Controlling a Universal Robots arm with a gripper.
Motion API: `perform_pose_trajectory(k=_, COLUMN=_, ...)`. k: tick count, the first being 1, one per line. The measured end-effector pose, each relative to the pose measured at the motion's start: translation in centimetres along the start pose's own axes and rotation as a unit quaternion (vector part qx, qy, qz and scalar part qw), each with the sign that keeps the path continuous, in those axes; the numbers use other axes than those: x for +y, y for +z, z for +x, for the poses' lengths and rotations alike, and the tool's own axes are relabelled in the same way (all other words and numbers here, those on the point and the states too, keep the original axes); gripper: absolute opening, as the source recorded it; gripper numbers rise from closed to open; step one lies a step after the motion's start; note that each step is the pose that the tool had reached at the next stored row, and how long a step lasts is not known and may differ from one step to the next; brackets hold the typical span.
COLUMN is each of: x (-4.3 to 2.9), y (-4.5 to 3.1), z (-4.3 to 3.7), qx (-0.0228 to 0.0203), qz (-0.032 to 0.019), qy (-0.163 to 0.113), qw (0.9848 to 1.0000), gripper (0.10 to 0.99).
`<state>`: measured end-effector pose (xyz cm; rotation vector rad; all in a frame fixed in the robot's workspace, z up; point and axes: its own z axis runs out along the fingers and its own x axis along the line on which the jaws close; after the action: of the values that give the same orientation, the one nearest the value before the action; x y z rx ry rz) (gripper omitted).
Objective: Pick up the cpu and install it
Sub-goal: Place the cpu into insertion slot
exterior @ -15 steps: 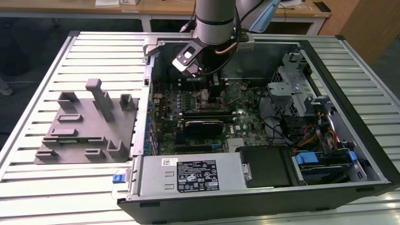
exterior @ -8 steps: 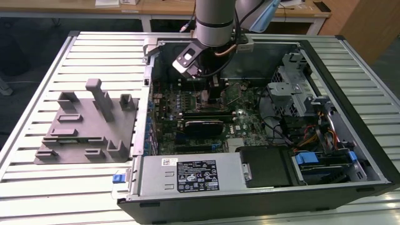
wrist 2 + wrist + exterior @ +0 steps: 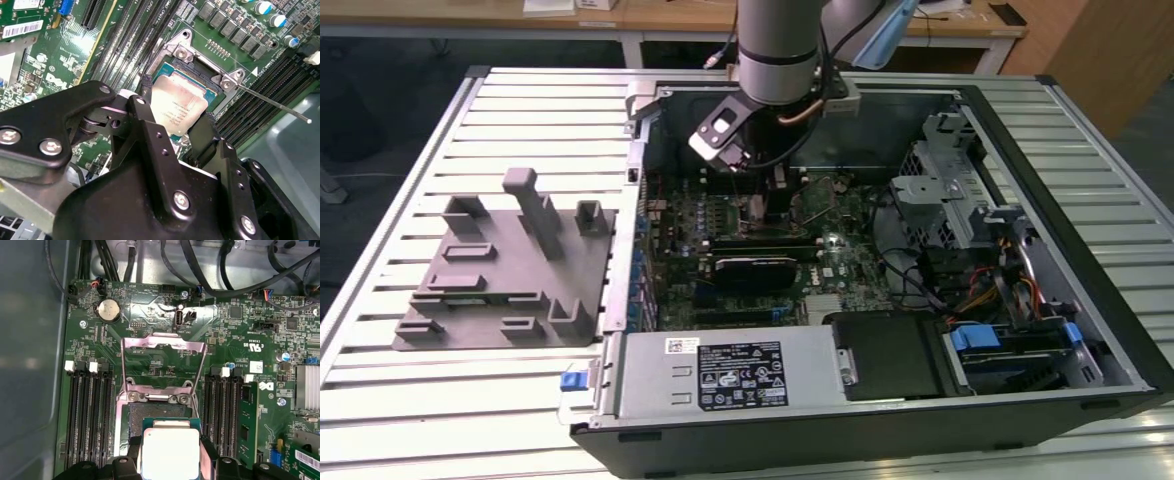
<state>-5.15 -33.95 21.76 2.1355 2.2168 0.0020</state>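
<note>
Holding the cpu clamped edge to edge in the gripper, over the open socket, load plate raised. Install step; seating likely calls for square alignment and gentle lowering.

The exterior view looks down from high up at the whole open computer case on the slatted bench, with the arm entering at the upper middle of the frame. Both wrist views hang close over the motherboard. The first wrist view looks nearly straight down, and the second wrist view slants past the fingers. Both share the socket and the cpu.
</note>
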Motion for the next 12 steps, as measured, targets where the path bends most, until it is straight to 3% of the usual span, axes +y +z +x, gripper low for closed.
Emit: perform_pose_trajectory(k=12, x=-0.03, y=0.68, z=0.14, qx=0.0, qz=0.0, qy=0.0, qw=1.0, gripper=0.541)
